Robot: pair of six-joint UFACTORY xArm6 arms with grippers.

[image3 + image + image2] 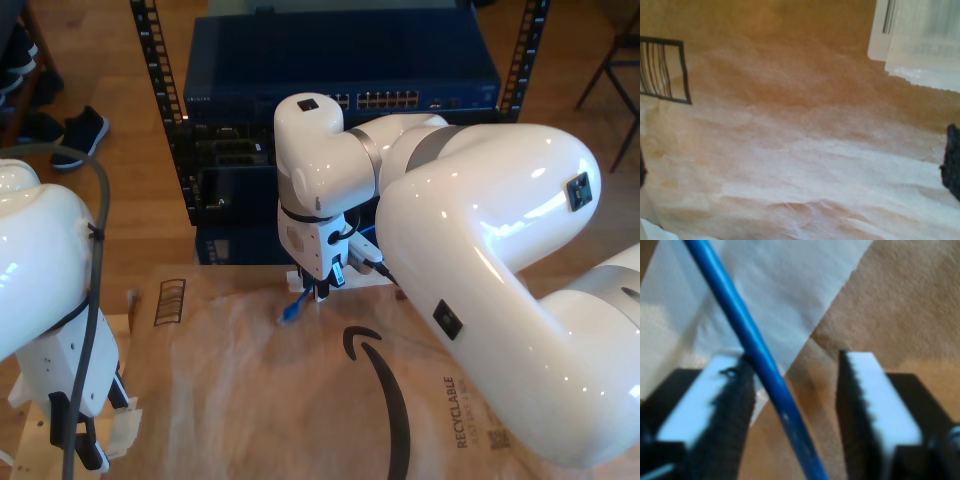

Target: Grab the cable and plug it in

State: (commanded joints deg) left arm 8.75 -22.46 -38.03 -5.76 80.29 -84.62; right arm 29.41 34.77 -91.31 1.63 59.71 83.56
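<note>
Now the grasp on the cable (757,365) must be made square.

In the second wrist view my second gripper (795,390) has its jaws apart, with the cable slanting between them, close against one pad (the other pad is well away). I judge it best to centre the jaws before closing, so the cable does not slip out. In the exterior view this arm bends steeply down at the frame's centre, and the cable (293,308) lies on brown paper (250,400). My first gripper is open.
</note>
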